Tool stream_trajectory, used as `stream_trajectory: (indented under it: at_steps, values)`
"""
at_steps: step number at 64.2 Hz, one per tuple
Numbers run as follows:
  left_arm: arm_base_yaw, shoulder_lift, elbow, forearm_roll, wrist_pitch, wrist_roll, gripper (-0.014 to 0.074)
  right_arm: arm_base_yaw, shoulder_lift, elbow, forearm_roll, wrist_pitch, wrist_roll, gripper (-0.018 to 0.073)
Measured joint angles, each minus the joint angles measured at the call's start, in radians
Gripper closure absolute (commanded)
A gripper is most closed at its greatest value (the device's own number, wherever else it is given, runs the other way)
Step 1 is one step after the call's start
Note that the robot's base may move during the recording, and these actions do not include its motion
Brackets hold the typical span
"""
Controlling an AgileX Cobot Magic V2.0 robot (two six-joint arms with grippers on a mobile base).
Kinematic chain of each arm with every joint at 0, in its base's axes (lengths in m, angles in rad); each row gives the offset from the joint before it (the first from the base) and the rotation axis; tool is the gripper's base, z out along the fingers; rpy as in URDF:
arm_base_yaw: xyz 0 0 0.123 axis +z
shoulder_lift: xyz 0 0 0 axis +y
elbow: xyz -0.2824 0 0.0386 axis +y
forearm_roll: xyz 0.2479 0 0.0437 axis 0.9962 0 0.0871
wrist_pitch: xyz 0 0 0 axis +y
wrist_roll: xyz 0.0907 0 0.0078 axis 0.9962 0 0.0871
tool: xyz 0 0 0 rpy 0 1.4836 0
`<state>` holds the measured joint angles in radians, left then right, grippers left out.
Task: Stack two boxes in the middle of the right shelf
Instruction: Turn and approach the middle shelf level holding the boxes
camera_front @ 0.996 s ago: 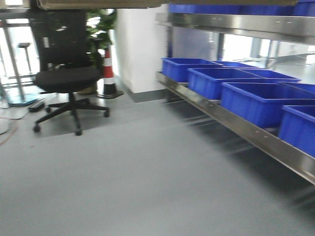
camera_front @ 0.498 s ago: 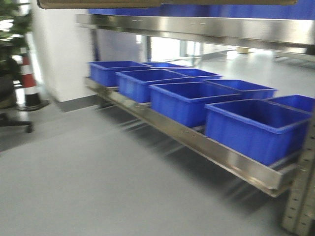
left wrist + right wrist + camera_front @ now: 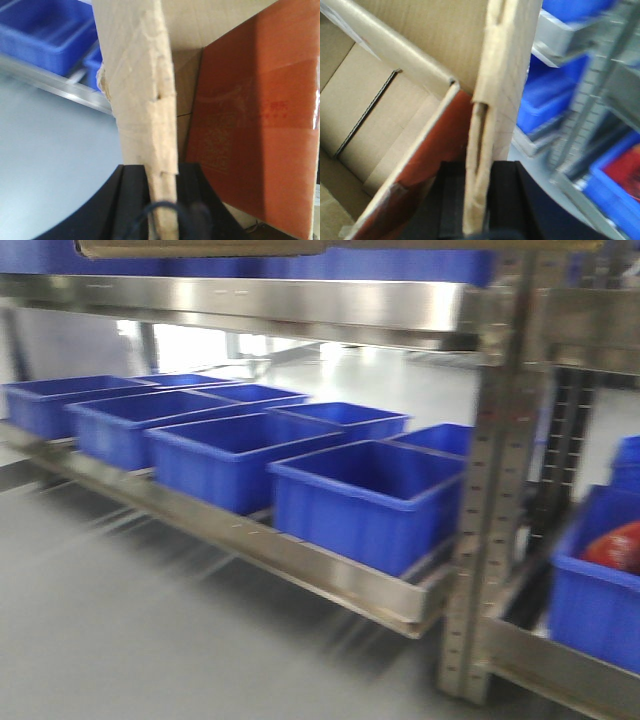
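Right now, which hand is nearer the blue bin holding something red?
Right. The right hand clamps the carton wall with that bin off to its outer side. The left hand clamps the opposite wall, the carton between it and the bin.

shelf (image 3: pixel 250 302) slid leftward, rack upright (image 3: pixel 490 500) now visible

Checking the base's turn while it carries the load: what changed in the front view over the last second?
The view swung right: the chair, cone and wall left the frame, the blue bins slid left, and a steel upright and a bin holding something red came in. The carton stays along the top edge.
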<state>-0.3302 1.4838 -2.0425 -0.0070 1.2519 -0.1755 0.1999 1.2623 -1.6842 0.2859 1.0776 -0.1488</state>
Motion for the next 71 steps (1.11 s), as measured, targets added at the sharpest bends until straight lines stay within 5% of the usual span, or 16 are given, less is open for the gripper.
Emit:
stream_trajectory:
  at_steps: [71]
  values:
    - [0.000, 0.000, 0.000, 0.000, -0.004, 0.000, 0.0708, 0.000, 0.000, 0.000, 0.000, 0.000, 0.000, 0.0713]
